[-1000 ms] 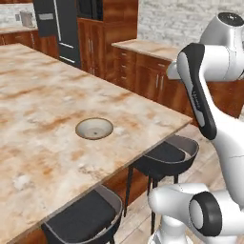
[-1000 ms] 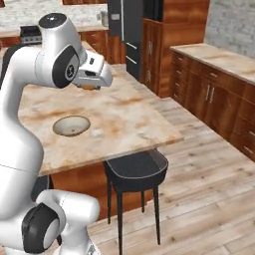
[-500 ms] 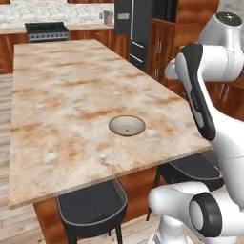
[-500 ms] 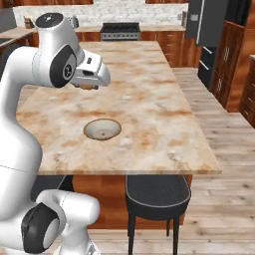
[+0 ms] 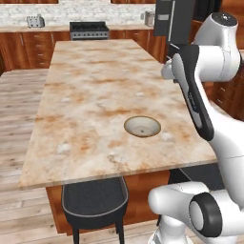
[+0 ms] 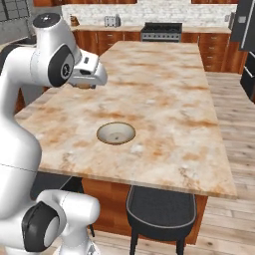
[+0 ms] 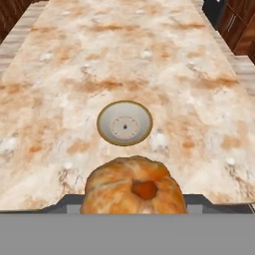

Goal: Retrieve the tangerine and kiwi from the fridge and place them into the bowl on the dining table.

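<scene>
Marbled table [image 5: 86, 95] stretches ahead; my tool [image 7: 133, 201] pinches the tangerine [image 7: 133, 188], and the bowl [image 7: 124, 122] lies just beyond, toward the near edge.

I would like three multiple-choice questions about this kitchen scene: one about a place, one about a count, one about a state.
1. Where does the bowl stand?
A. on the dining table
B. on a stool
C. on the stove

2. How many things lie inside the bowl?
A. two
B. one
C. none

3. What is between the fingers of the gripper?
A. nothing
B. the tangerine
C. a spoon

Answers:
1 A, the dish sits on the marbled top near its close edge.
2 C, the hand view shows its inside bare.
3 B, the orange fruit sits between the dark fingertips in the hand view.
</scene>
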